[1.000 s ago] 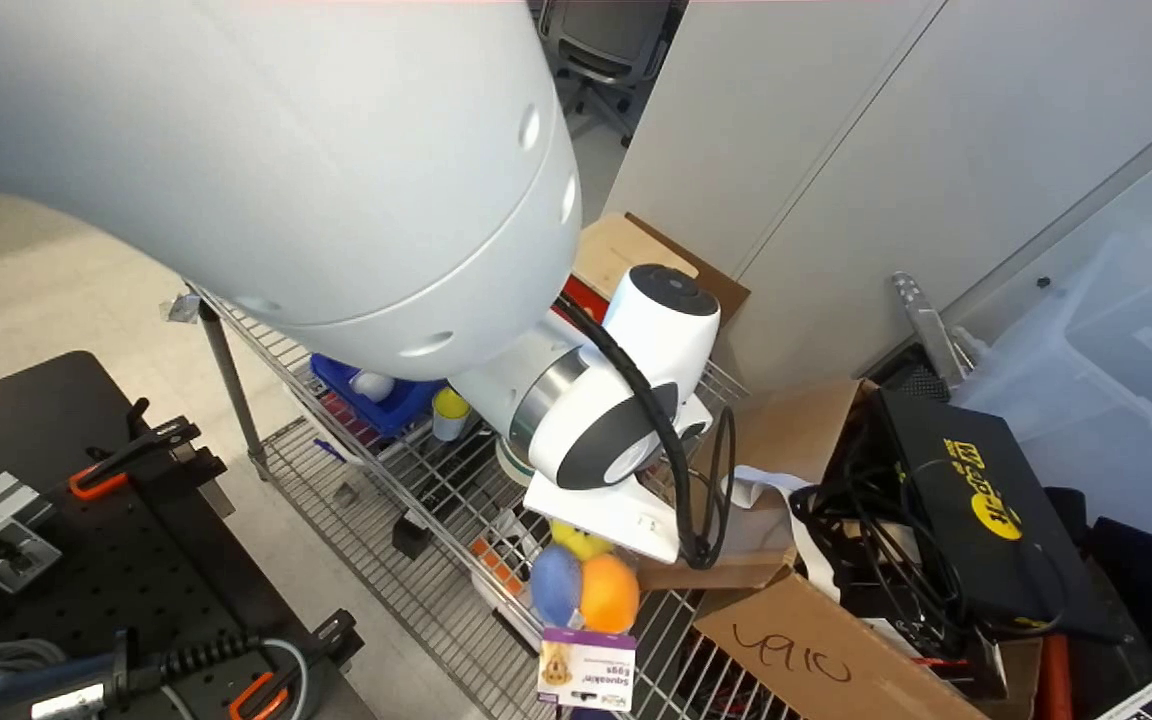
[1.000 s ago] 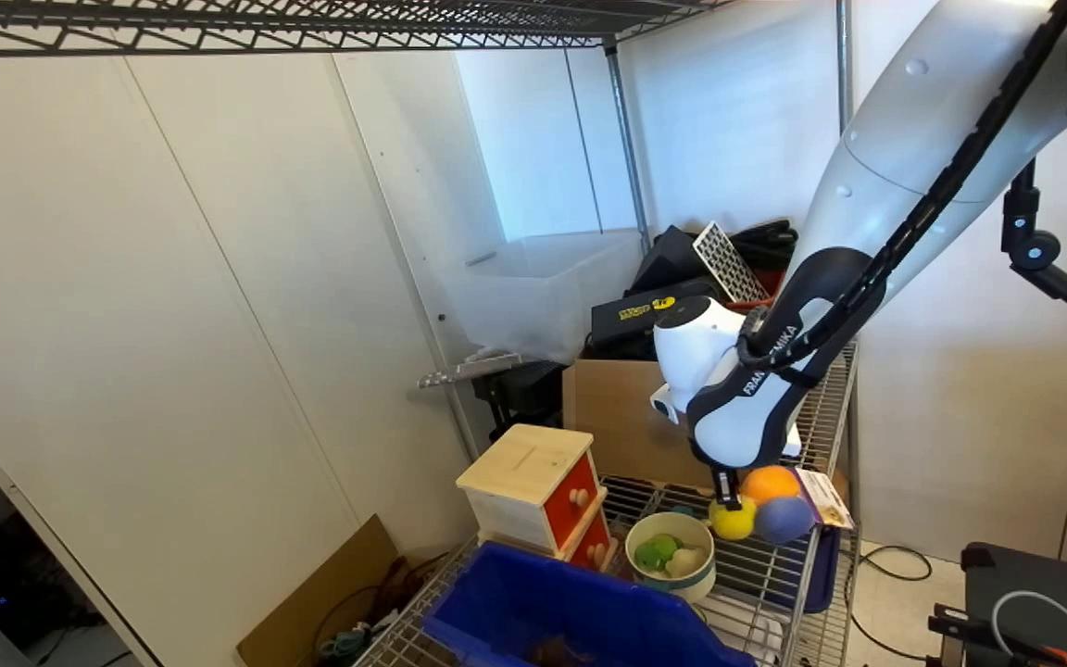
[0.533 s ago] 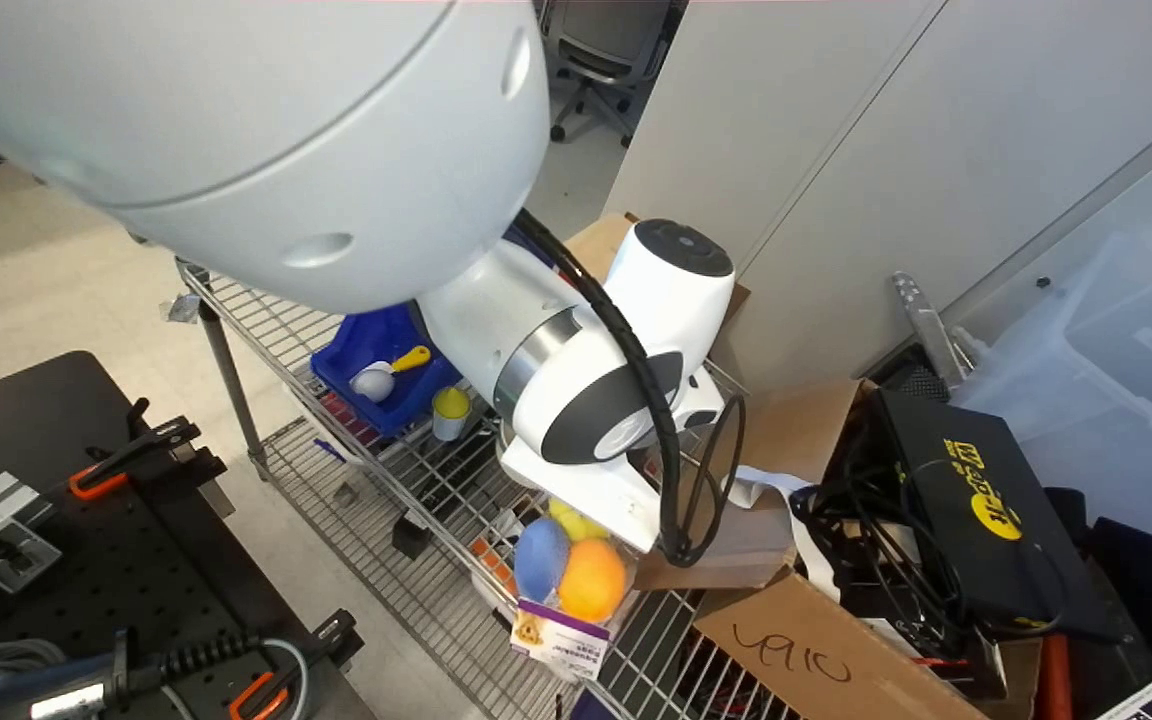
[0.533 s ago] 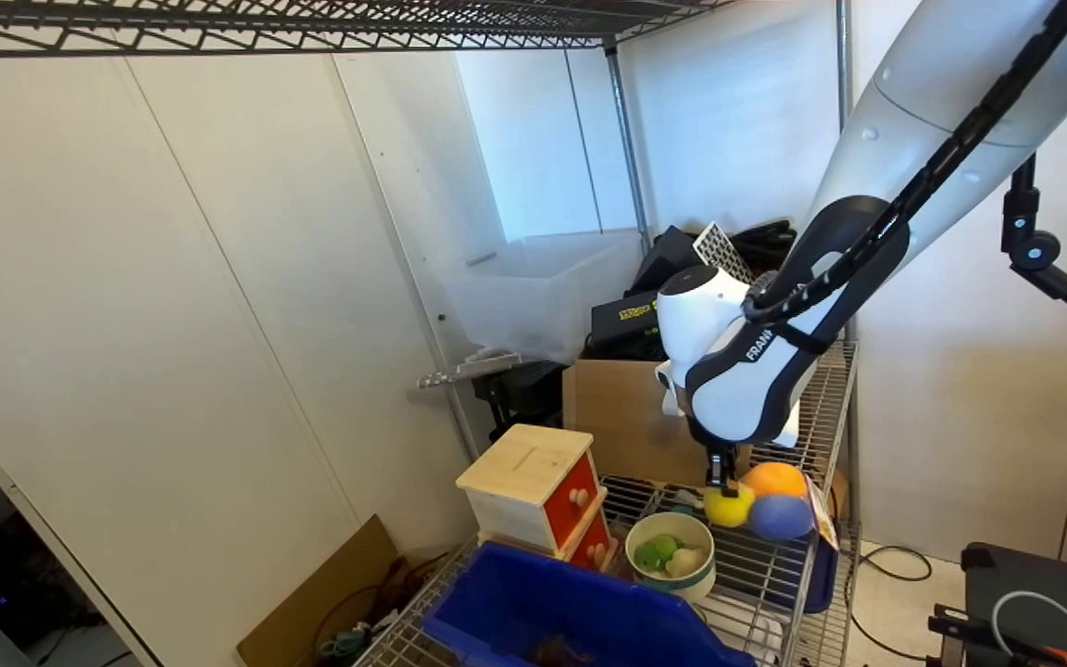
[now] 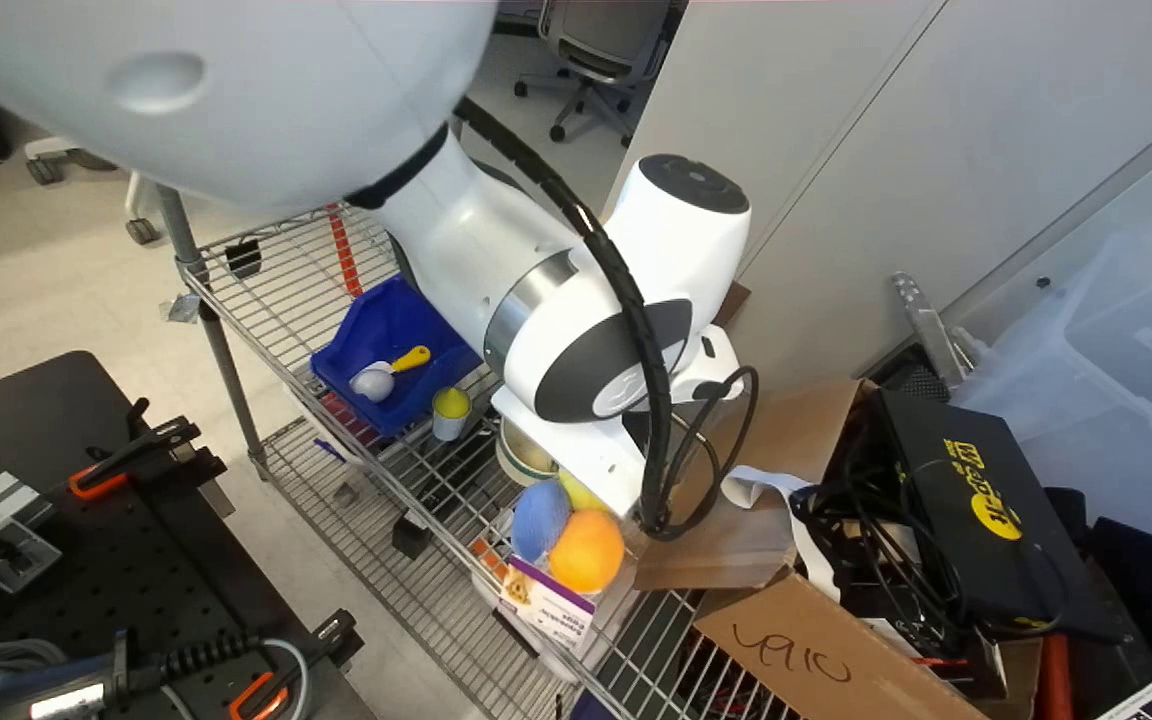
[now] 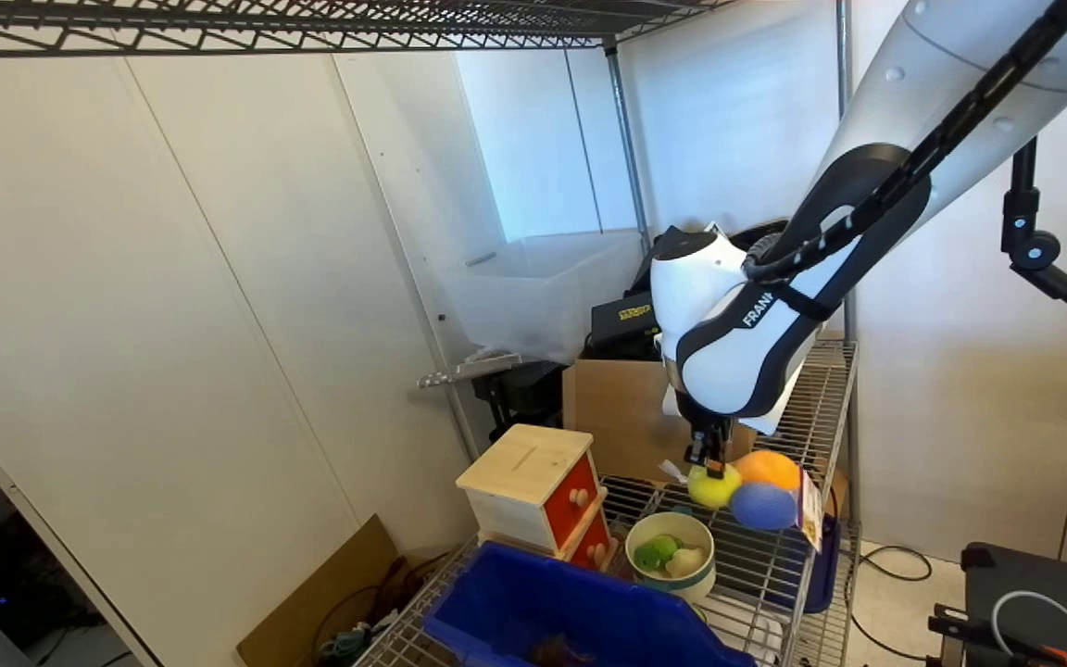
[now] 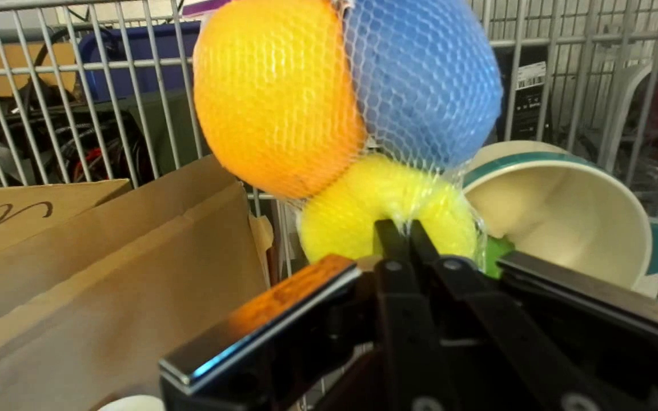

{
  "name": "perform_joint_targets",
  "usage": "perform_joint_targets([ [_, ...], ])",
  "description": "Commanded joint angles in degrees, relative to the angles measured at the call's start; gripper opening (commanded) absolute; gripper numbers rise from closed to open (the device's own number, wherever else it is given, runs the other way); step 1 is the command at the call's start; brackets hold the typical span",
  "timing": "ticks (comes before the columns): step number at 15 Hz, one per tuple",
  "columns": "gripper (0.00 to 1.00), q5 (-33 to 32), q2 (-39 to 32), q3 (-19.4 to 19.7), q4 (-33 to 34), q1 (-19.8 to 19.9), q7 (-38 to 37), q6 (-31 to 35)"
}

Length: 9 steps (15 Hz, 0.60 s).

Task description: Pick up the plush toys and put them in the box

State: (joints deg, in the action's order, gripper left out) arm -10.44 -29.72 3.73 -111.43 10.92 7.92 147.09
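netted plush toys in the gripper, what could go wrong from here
Slip: the gripper seems to pinch only the yellow toy; the orange toy and blue toy, bundled in the same netting, could pull it loose.
Bump: the cup shows between the toys and the blue box in an exterior view, so a low path might knock it.
Snag: the card tag could catch on the wire shelf.

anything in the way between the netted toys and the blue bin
Yes. In both exterior views, the cream cup stands between the netted toys and the blue bin. In an exterior view, a small yellow-topped container also stands there, close to the bin. Lifting the toys over both would probably clear them.
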Motion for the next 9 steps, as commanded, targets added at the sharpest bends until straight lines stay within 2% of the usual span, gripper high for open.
perform_joint_targets([
  [1, 0.01, 1.9, 4.9, 1.2, -3.2, -2.4, -4.1, -1.2],
  [9, 0.01, 1.0, 16.1, 1.4, -11.6, -8.0, -14.9, -3.3],
])
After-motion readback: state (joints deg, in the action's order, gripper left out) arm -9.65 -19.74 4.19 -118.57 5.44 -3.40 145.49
